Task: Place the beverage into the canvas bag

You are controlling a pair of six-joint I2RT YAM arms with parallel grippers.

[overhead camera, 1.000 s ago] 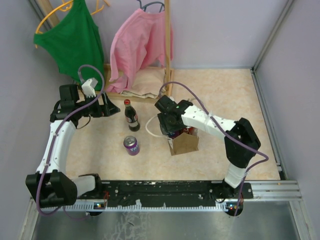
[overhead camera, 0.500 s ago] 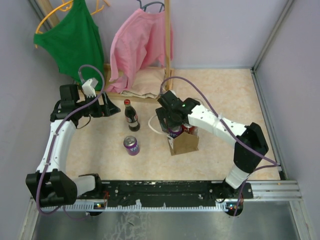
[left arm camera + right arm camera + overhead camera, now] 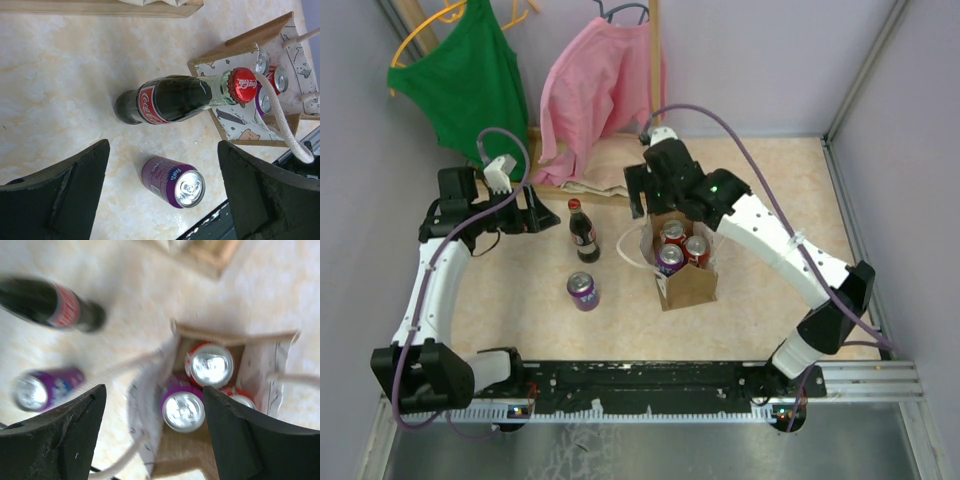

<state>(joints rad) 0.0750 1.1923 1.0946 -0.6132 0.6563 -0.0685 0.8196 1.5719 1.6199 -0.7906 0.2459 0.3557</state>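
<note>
The tabletop (image 3: pixel 770 200) lies bare to the right of the canvas bag (image 3: pixel 688 285), which stands mouth-up near its middle. The right gripper (image 3: pixel 154 390) hangs over the bag's far rim, jaws spread and holding nothing. The left gripper (image 3: pixel 162 147) hovers with jaws wide and empty, left of the cola bottle (image 3: pixel 583 235). The bottle stands upright, cap up, apart from the bag. Three cans (image 3: pixel 669 258) sit upright inside the bag. A loose purple can (image 3: pixel 583 290) stands nearer the arms' bases than the bottle.
</note>
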